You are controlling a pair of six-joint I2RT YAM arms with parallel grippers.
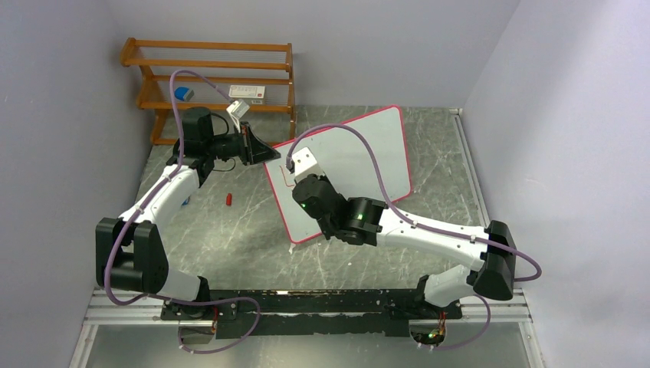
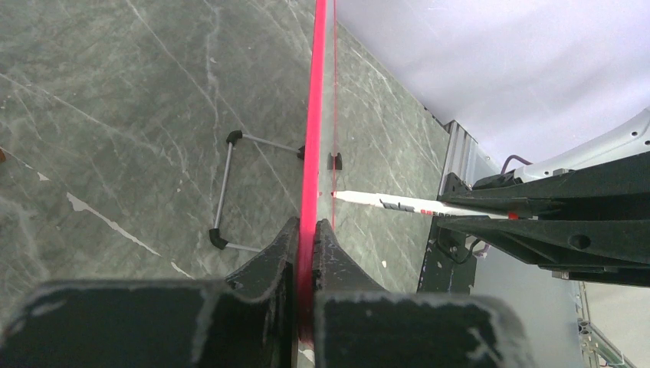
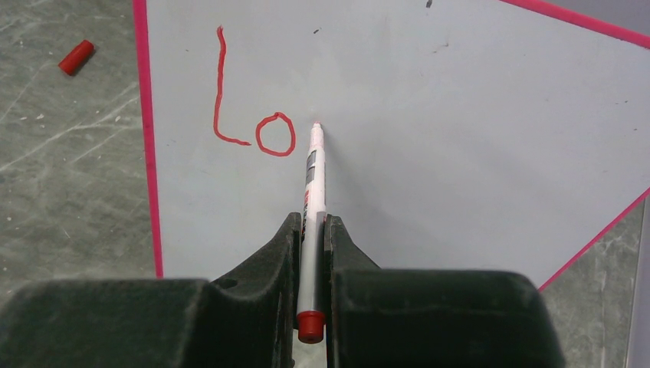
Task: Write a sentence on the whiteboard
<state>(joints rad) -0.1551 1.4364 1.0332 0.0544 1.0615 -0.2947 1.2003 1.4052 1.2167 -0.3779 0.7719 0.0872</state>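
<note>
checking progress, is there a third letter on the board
No, only "Lo" is on the whiteboard, with the marker tip just right of it.

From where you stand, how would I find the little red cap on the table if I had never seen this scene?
Start at the pink-framed whiteboard standing on the grey marble table. In the overhead view, just left of its frame, the cap lies alone on the stone. It is the only short red cylinder lying loose.

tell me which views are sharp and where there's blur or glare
Right wrist: letters and marker crisp, no glare on the whiteboard. Left wrist: near fingers dark and soft, table sharp. Top external: even light, nothing blown out.
</note>
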